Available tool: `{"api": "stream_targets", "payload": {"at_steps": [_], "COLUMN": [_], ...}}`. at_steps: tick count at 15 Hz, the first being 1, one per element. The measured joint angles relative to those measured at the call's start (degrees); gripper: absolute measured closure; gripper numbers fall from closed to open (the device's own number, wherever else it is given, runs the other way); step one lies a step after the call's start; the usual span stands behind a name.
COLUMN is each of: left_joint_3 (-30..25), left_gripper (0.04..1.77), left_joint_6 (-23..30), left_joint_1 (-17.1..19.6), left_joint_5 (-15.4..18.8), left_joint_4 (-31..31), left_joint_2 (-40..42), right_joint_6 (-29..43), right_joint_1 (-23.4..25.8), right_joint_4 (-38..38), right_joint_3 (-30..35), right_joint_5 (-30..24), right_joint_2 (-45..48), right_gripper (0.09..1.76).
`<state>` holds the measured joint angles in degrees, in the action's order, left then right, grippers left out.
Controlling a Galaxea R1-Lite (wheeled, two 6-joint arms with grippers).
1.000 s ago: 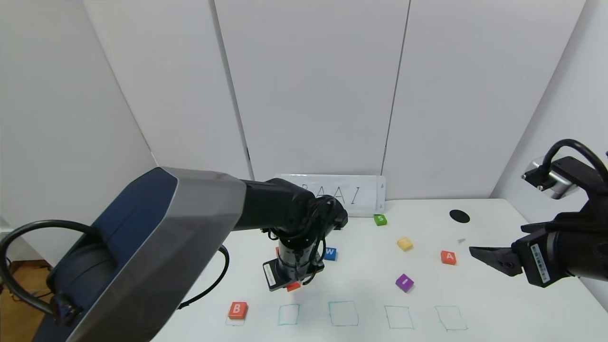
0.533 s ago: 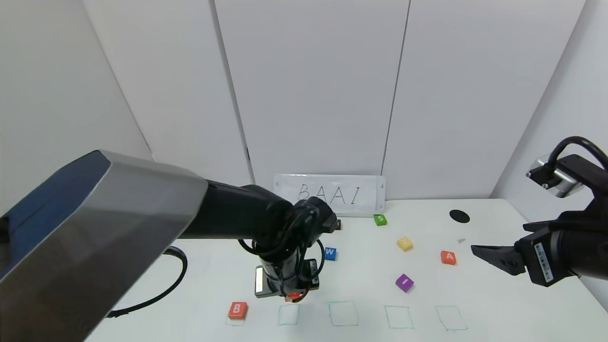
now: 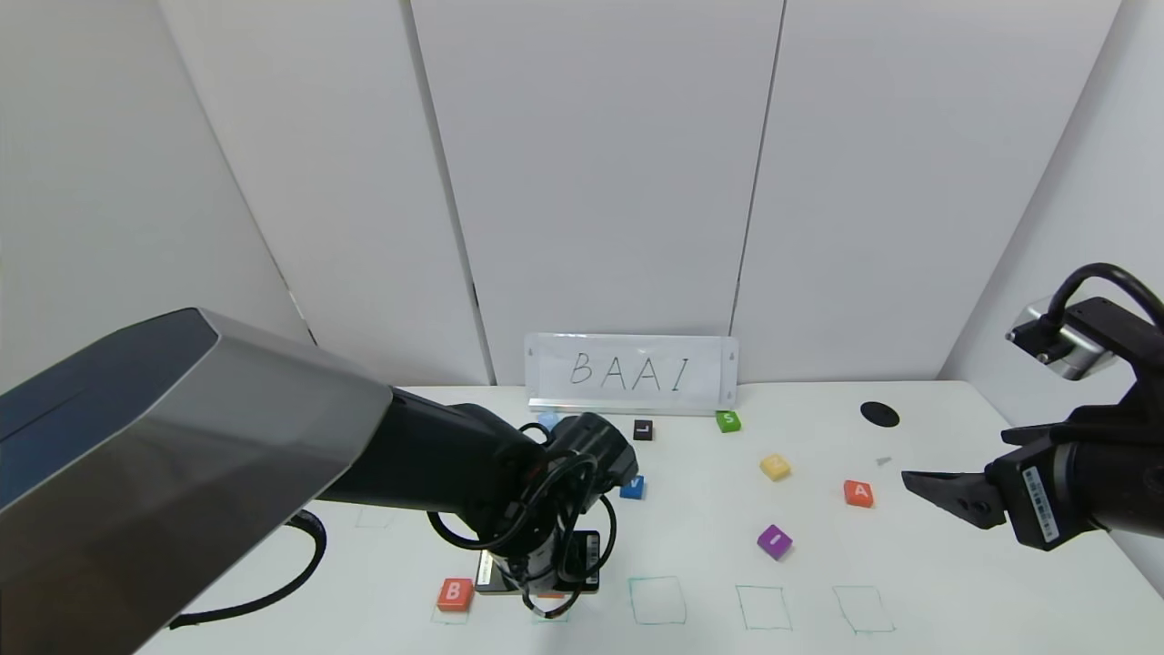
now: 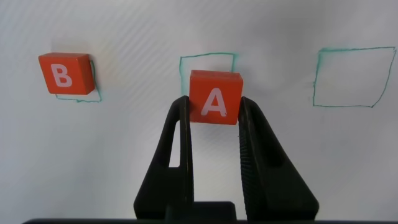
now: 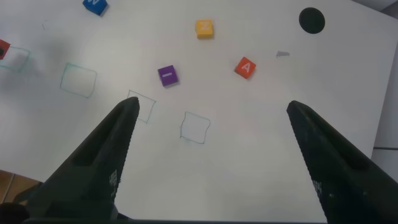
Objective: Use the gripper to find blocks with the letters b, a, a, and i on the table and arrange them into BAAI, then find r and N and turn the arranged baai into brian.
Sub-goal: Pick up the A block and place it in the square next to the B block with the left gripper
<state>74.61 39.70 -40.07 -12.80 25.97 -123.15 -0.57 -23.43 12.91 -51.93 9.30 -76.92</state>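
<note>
Lowered toward the table (image 3: 909,582), left pincer (image 4: 214,118) points down — pinching an A block (image 4: 214,98).

We count nine blocks on or over the bench (image 3: 909,582). Three are orange-red: the B block (image 3: 455,593), a first A block (image 4: 215,97) and a second A block (image 3: 857,493). There is one each of purple (image 3: 774,541), yellow (image 3: 775,467), green (image 3: 727,420), black (image 3: 643,430), blue (image 3: 632,488) and pale blue (image 3: 547,418). We see five green square outlines (image 3: 657,600) in the front row, and what looks like a faint sixth (image 3: 375,518) farther left. There is one black round spot (image 3: 879,415), one small grey scrap (image 3: 882,461), one lettered sign (image 3: 631,372), and two grippers, the left gripper (image 4: 214,106) and the right gripper (image 5: 211,107).
</note>
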Motion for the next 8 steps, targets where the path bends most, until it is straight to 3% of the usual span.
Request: {"api": "stream_targets", "payload": {"at_steps": [8], "left_joint_3": [-0.3], "left_gripper": [1.33], "left_joint_6": [0.8], "left_joint_1": [-0.2], "left_joint_5": [-0.6], "left_joint_4": [-0.8], "left_joint_2": [-3.2], "right_joint_6": [-0.1], "right_joint_1": [0.0], "right_joint_4": [0.0], "right_joint_3": [0.1], "right_joint_5": [0.0], "right_joint_2": [0.0], "right_gripper": [0.14]}}
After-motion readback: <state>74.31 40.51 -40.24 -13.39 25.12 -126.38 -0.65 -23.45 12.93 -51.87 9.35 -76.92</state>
